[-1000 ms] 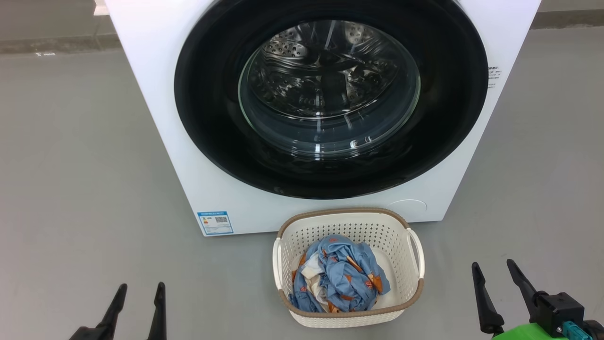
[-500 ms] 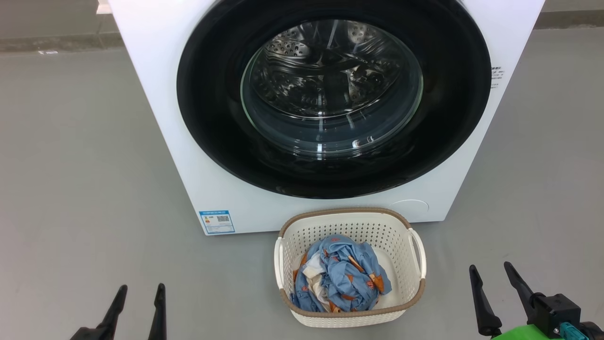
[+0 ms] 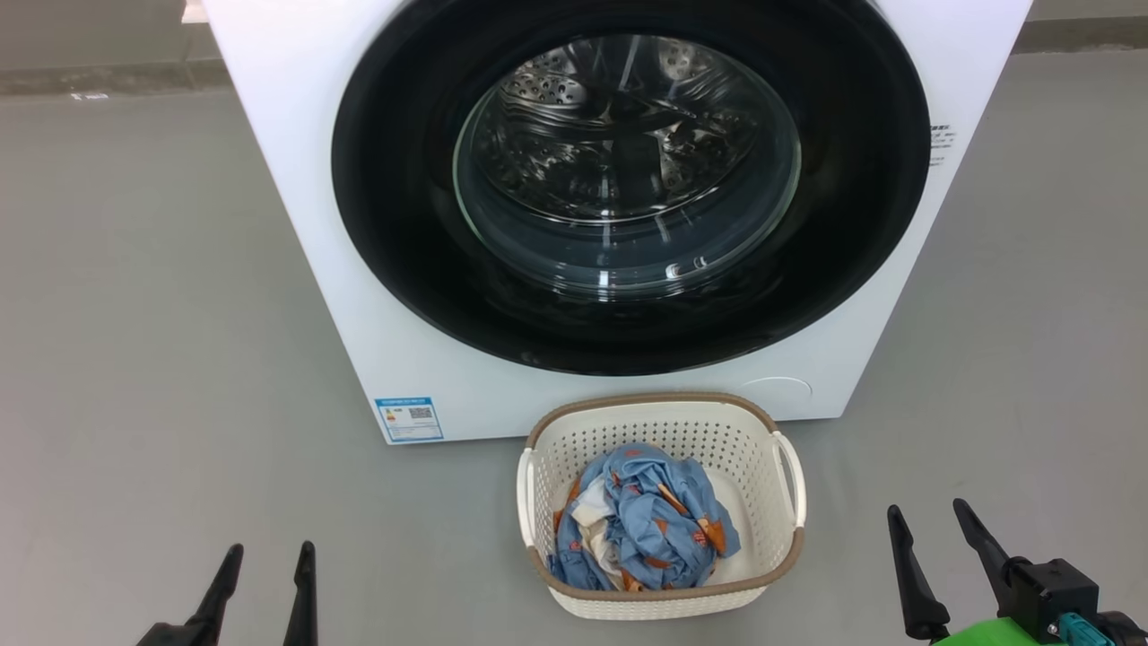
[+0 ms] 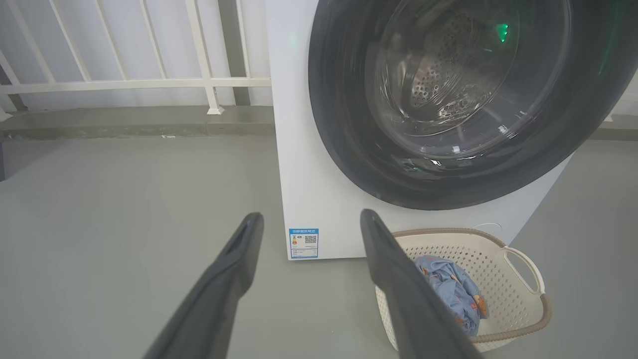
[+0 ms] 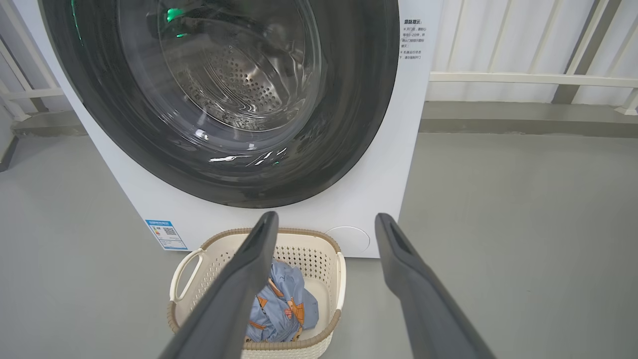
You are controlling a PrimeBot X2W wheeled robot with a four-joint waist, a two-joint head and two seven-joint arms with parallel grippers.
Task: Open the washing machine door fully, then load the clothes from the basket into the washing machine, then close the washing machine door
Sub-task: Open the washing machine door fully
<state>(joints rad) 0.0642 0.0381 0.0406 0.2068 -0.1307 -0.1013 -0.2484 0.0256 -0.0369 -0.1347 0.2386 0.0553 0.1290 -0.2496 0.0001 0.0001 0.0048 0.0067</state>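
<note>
The washing machine (image 3: pixel 296 179) stands on a grey floor (image 3: pixel 134 341), its white front facing the robot. The round black door (image 3: pixel 395 233) is shut, lying flat against the front, and the perforated steel drum shows through its bulging glass window. A blue label (image 3: pixel 409 419) is stuck at the machine's lower left corner, and a small round cap (image 3: pixel 777 388) sits at its lower right. The basket (image 3: pixel 664 414) stands on the floor just in front of the machine, below the door's bottom edge, between the robot and the machine's lower front. The clothes (image 3: pixel 646 529), a crumpled blue bundle with orange print and some white, lie inside the basket. The left gripper (image 3: pixel 271 547) hangs low at the left, well apart from the basket, its fingers spread wide and holding nothing. The right gripper (image 3: pixel 926 507) hangs near the basket's right side, likewise wide open and empty. Behind the machine a white railing (image 4: pixel 149 82) runs above a low grey kerb.
</note>
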